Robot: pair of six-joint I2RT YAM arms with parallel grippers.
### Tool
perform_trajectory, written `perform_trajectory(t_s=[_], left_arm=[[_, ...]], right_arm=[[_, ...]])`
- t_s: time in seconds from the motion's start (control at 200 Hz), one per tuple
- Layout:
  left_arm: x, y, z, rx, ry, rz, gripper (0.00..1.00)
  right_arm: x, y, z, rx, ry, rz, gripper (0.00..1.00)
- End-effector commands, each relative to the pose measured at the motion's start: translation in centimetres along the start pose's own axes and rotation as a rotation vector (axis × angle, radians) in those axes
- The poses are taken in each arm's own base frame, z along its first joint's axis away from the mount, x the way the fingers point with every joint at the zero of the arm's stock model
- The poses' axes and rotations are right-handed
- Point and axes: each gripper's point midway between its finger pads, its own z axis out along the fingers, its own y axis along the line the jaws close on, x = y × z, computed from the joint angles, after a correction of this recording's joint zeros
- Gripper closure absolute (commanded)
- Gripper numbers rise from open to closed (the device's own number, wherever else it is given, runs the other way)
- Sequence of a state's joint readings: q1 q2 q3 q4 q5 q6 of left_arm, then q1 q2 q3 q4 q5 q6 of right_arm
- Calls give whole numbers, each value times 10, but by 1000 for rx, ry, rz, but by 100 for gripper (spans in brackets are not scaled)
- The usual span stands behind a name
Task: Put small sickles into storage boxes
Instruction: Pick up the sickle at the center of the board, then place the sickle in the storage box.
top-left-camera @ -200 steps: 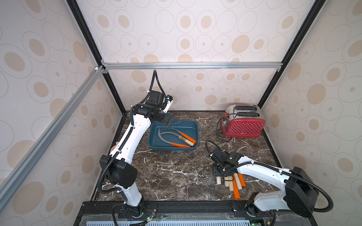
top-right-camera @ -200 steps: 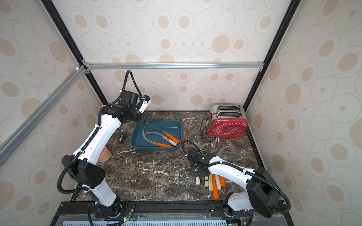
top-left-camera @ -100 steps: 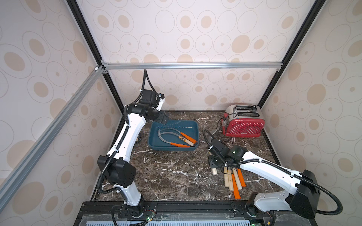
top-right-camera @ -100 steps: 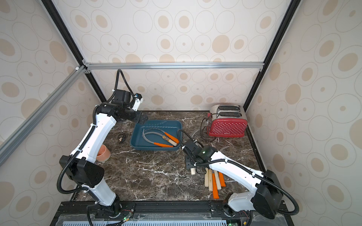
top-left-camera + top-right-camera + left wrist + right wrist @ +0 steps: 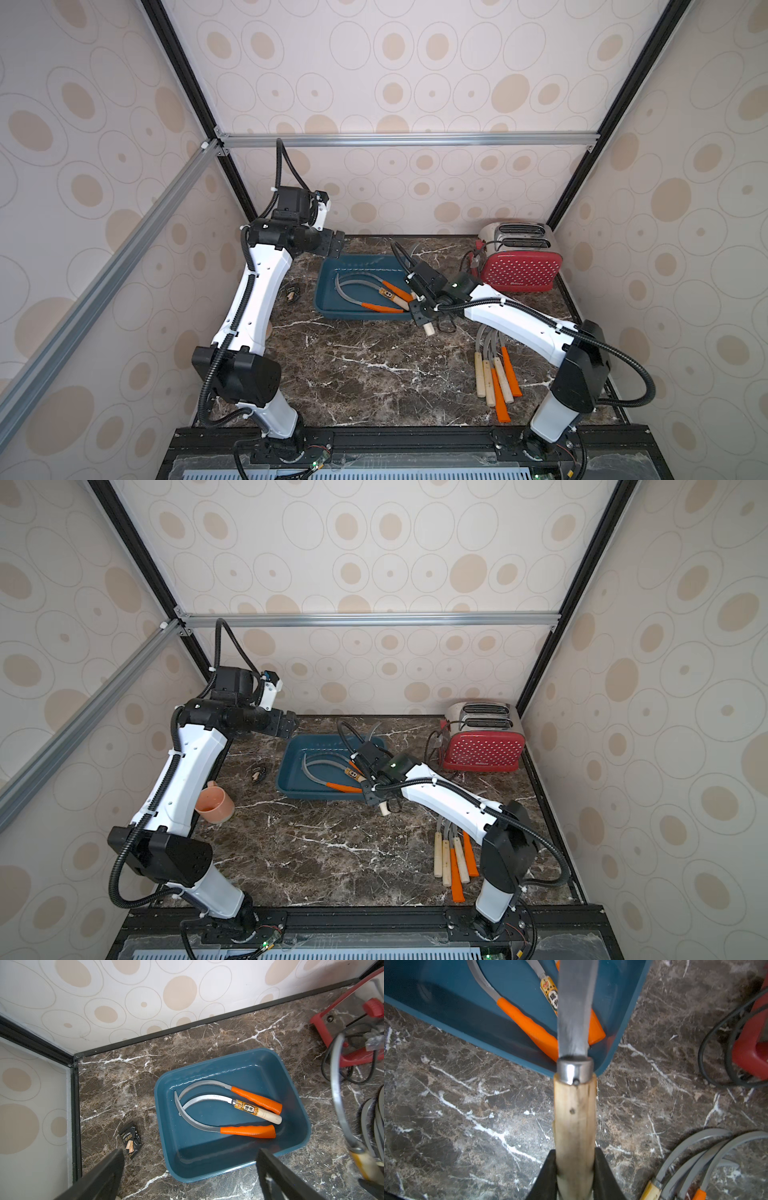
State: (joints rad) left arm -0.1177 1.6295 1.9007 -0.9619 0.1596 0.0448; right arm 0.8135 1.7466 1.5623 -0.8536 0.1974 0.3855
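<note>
Room: you worked inside a booth of cream wallpaper (image 5: 395, 50) printed with beige ovals, framed by black posts, with an aluminium rail (image 5: 407, 139) crossing the upper middle of both top views.
Surface: the table (image 5: 365, 365) was dark brown marble with white veins and filled the lower middle of the frame.
Left gripper: your left gripper (image 5: 190, 1154) hung at centre left in the top views, by the tray's far left corner. Its fingers stood wide apart with nothing between them.
Cup: in a top view, an orange-tan cup (image 5: 214, 806) sat at the table's left edge, beside the left arm.
Wrapper: a small black snack wrapper (image 5: 131, 1141) lay on the marble just left of the tray.
Tray: the teal storage tray (image 5: 357, 314) sat at centre frame, near the back wall.
Stored: three sickles (image 5: 257, 1111) lay inside it, two orange-handled and one wooden.
Right gripper: your right gripper (image 5: 575, 1172) was clamped tight on the pale wooden handle of a fourth sickle (image 5: 574, 1118) at the tray's near right corner, with the blade reaching over the rim.
Loose: five loose sickles (image 5: 494, 382) lay bundled at lower right, well apart from the tray.
Toaster: a red dotted toaster (image 5: 519, 270) stood in the back right corner.
</note>
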Motion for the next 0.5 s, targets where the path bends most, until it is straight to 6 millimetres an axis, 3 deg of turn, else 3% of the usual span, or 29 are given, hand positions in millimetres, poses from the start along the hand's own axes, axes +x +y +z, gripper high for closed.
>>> perform_trajectory(t_s=[0.0,0.225,0.496], left_arm=[[-8,8,-27,-12,-48,-14,1],[-5,14,-39,-31,-70,-19,1],[-10,25,-47,-2,-104,-111,1]], right_arm=[[-21,-3,-1,-8,-17,-45,100],[-59,-1,15,-29,-62,-72,100],[-86,-3,37,-82,-84,-79,100]])
